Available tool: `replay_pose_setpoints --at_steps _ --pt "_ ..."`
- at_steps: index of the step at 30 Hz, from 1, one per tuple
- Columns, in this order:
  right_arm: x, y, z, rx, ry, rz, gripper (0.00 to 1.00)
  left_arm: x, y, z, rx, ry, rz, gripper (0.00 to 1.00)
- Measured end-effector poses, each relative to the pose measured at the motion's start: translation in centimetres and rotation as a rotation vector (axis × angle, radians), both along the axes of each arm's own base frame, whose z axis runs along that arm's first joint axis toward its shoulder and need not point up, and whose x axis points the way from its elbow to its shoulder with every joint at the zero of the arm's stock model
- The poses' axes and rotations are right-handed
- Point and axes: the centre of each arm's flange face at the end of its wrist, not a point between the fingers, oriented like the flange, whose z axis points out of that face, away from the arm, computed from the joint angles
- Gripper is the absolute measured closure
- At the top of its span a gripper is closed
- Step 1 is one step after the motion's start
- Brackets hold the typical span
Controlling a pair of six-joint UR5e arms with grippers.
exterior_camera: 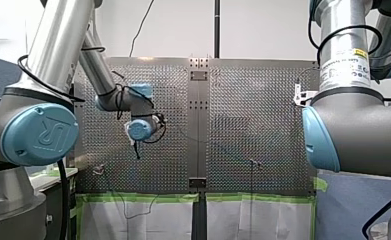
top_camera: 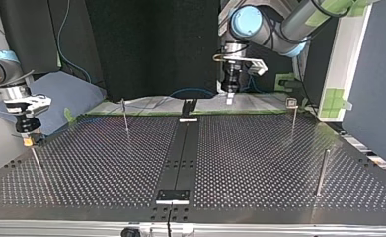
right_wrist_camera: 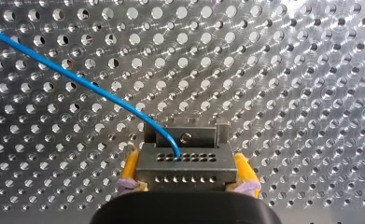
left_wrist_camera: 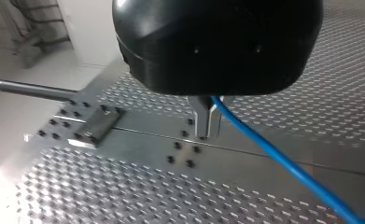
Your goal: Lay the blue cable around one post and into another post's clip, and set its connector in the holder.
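The cable (right_wrist_camera: 77, 83) is blue, the hole-dotted connector (right_wrist_camera: 185, 167) dark grey, the pads (right_wrist_camera: 130, 169) yellow, the perforated table (right_wrist_camera: 292, 70) silver.

Perforated metal counter (top_camera: 259, 163), split from near to far in the top view by a dark strip (top_camera: 184, 148), with a pale plate (top_camera: 173, 196) at the near end and a black bracket (top_camera: 188, 106) upright at the far end. Four slim posts standing on it:

- near-left post (top_camera: 38, 168)
- far-left post (top_camera: 125, 117)
- far-right post (top_camera: 293, 121), topped by a small clip (top_camera: 291, 102)
- near-right post (top_camera: 322, 173)

Green tape (exterior_camera: 143, 198) along one edge.
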Motion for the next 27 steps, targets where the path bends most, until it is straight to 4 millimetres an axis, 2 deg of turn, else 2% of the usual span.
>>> replay_pose_setpoints --at_steps 7,12,15,27 --pt "0.0 0.0 0.0 0.0 0.0 0.0 1.0 -2.4 1.9 -2.0 0.019 0.096 0.016 1.0" --pt "0.0 0.0 0.0 0.0 0.0 0.0 1.0 -3.8 3.0 -2.2 0.035 0.133 0.027 1.0" --pt "0.0 0.0 0.0 0.0 0.0 0.0 1.0 -3.9 3.3 -1.5 0.038 0.133 0.034 1.0" --pt "0.0 0.0 0.0 0.0 0.0 0.0 1.0 -2.0 4.3 4.0 0.035 0.077 0.072 1.0"
